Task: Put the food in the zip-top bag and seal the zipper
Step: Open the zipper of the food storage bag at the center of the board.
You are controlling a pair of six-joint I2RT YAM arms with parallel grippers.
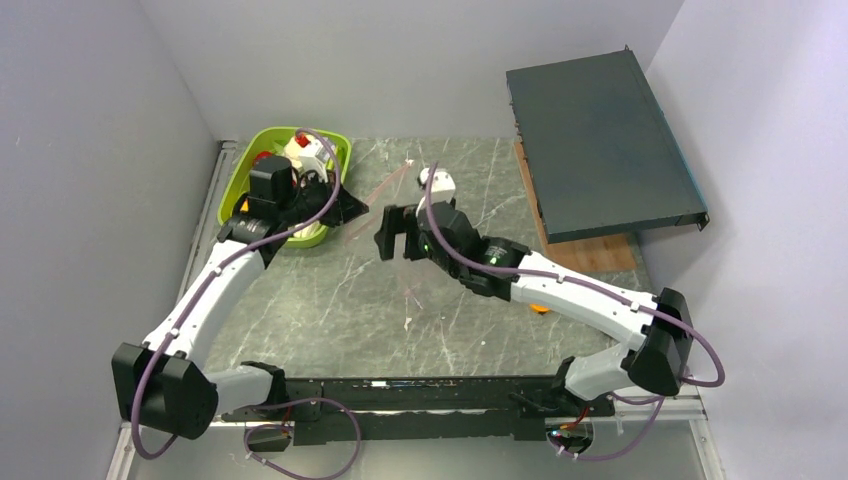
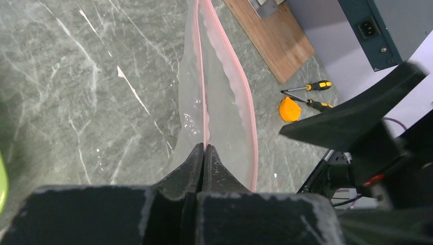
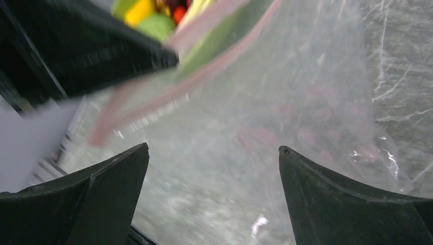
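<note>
Left wrist view: the left hand point(image 2: 204, 147) pinches the bag point(image 2: 224, 104) at its zipper point(image 2: 202, 76), over the bench point(image 2: 76, 102). The right hand point(image 3: 213, 148), wide, should catch the other lip; food point(image 3: 158, 25) lies far left.

Taking the middle of the table point(image 1: 330, 300) in the top view as the dial's hub, the tray point(image 1: 232, 190) sits at ten o'clock with the food point(image 1: 298, 148) in it. The bag point(image 1: 380, 190) lies toward twelve, its edge pinched by the left gripper point(image 1: 353, 208). The right gripper point(image 1: 383, 232) is at the bag's five o'clock. A box point(image 1: 600, 140) at two o'clock overlaps a board point(image 1: 590, 250). A disc point(image 1: 540, 308) lies at four, with screwdrivers point(image 2: 309, 87) beside it.
</note>
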